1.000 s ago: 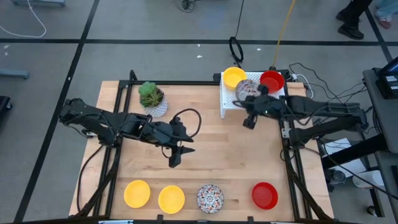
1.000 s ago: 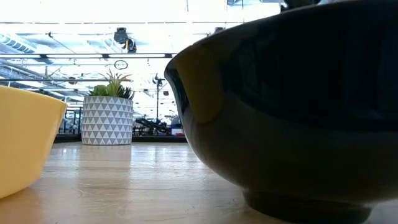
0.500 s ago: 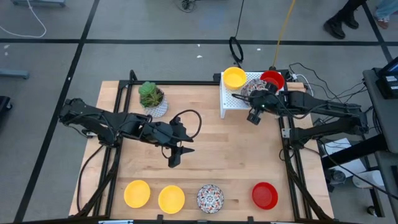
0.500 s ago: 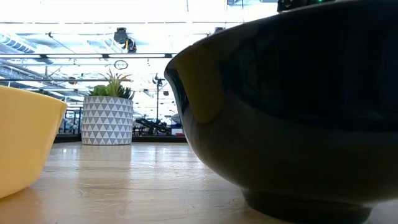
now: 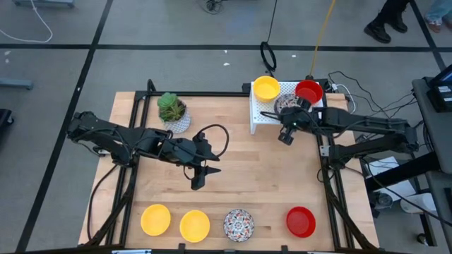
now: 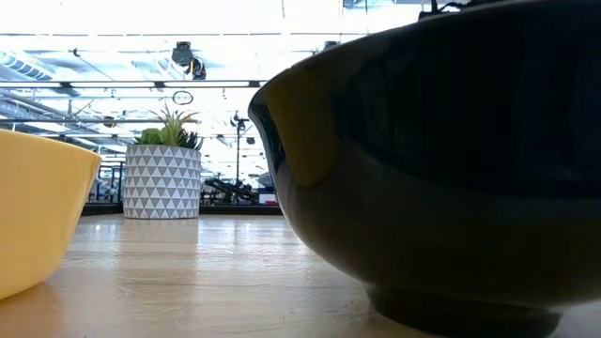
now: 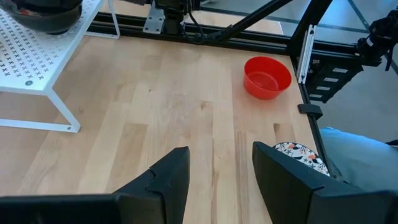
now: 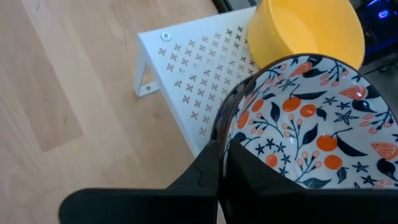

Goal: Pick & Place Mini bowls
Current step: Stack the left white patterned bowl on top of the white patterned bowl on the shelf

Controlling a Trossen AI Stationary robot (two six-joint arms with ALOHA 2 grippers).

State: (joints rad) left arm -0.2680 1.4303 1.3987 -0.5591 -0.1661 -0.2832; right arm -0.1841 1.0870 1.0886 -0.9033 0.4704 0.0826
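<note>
While the high camera looked straight down, the white perforated rack (image 5: 263, 113) at the table's far edge was the landmark. On it sat a yellow bowl (image 5: 266, 87) and a red bowl (image 5: 308, 90), with a patterned bowl (image 5: 286, 104) between them. The right gripper (image 5: 284, 134) sat at the rack's near edge, its fingers pinched tight on that patterned bowl's rim. Well away from the rack, over the middle of the wooden table (image 5: 247, 169), the left gripper (image 5: 198, 180) hovered with fingers spread and nothing in them. A potted plant (image 5: 171, 109) stood along the same far edge as the rack, off toward the left arm's side. Along the near edge, far from the rack, ran two yellow bowls (image 5: 155, 219) (image 5: 194, 225), a second patterned bowl (image 5: 239, 224) and a second red bowl (image 5: 300, 221).

From table height, a dark-looking bowl (image 6: 441, 169) filled most of the frame, a yellow one (image 6: 38, 216) sat beside it, and the plant's triangle-patterned pot (image 6: 161, 180) stood behind; the rack did not show.

Past the left wrist, the two fingers (image 7: 168, 180) stood apart over bare wood, empty. The rack's corner (image 7: 37, 74) lay beyond them, and well clear of it the red bowl (image 7: 267, 76) and a sliver of a patterned bowl (image 7: 298, 155).

Past the right wrist, the closed fingers (image 8: 217, 168) clamped the rim of the orange-and-navy patterned bowl (image 8: 311, 130), over the rack (image 8: 199, 81), right beside the yellow bowl (image 8: 305, 28).
</note>
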